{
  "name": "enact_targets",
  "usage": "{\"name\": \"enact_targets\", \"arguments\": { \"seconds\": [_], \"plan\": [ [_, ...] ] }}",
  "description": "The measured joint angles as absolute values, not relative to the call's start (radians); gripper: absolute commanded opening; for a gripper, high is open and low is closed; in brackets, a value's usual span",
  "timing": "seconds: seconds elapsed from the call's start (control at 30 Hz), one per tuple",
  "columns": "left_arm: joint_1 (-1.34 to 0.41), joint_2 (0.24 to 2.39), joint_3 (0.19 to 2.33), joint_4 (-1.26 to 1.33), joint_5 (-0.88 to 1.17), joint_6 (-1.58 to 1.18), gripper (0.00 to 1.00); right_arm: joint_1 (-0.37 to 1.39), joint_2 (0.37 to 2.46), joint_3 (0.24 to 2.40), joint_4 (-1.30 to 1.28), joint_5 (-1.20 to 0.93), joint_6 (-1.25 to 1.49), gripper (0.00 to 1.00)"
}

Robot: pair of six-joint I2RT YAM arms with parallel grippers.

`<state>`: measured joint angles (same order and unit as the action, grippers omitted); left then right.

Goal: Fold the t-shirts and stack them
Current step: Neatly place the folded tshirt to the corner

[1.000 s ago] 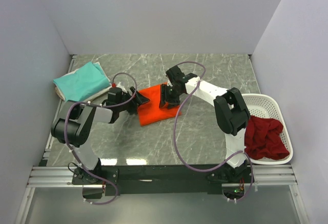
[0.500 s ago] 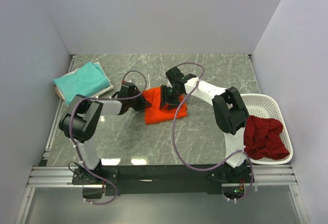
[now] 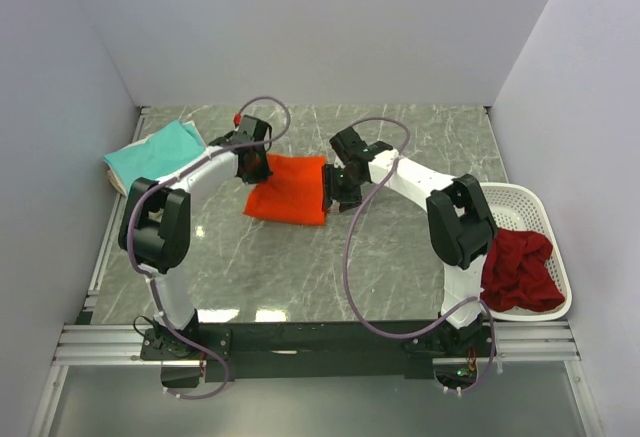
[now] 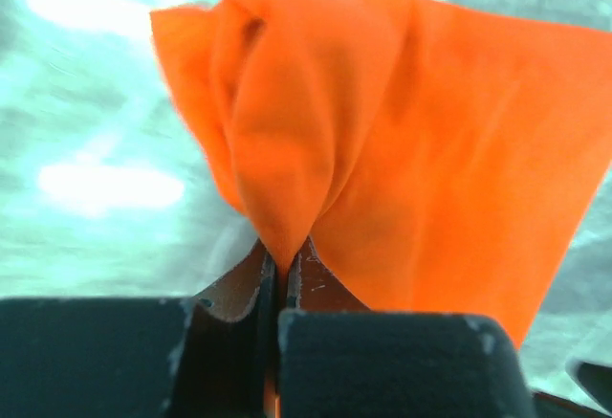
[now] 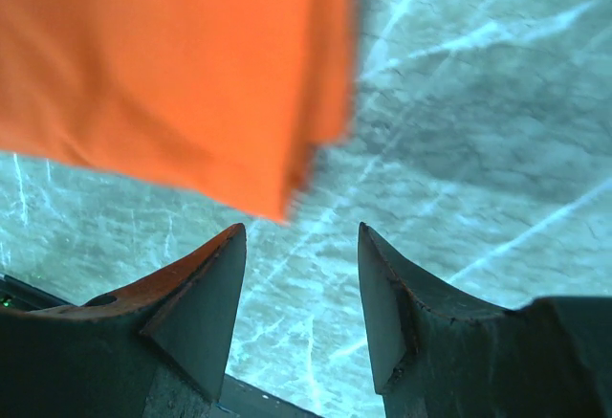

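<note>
Clock directions are from the top view, with 12 = far wall and 6 = arm bases.

- The orange t-shirt (image 3: 288, 192) is folded and sits near table centre, slightly toward 11. We read it as near-square, marginally longer along 9–3. Its edges are roughly parallel to the table (image 3: 420, 147) edges, and the near-left corner flares toward 7.
- The left gripper (image 3: 255, 165) is at the shirt's 10 o'clock corner, with its jaws pressed together on a pinch of orange fabric. In the left wrist view the cloth bunches into a ridge at the fingertips (image 4: 260, 275) and fans out away from them. We can't tell whether that corner is lifted or flat.
- The right gripper (image 3: 333, 192) is at the shirt's 3 o'clock edge, just beside it, with its jaws apart and nothing between them. In the right wrist view the folded layered edge hangs ahead of the fingers (image 5: 206, 284), with bare marble underneath.
- The teal t-shirt (image 3: 155, 154) lies folded at 10 near the left wall, well apart from the orange one. A cream layer (image 3: 113, 181) peeks out under it on the 8 o'clock side.
- The dark red t-shirts (image 3: 518, 269) lie crumpled in the white basket (image 3: 520, 200) at 4, off the table's right edge.
- The left forearm lies between the teal shirt and the orange shirt.
- The right arm's purple cable (image 3: 347, 247) loops over the table at 4 of the shirt and doesn't touch the cloth.
</note>
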<state>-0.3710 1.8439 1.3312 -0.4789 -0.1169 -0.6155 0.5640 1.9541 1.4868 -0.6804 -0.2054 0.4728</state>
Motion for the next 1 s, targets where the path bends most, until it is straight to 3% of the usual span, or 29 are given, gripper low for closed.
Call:
{"name": "enact_targets", "arguments": {
  "seconds": [0.33,1.0],
  "plan": [
    [-0.318,1.876,1.559,-0.727,-0.262,-0.397,0.00,0.554,1.926,1.424,-0.680,-0.203,0.467,0.57],
    [-0.080,2.006,2.045,-0.955,-0.133,-0.194,0.00,0.554,1.904,1.344,-0.665,-0.212,0.462,0.57]
  ]
}}
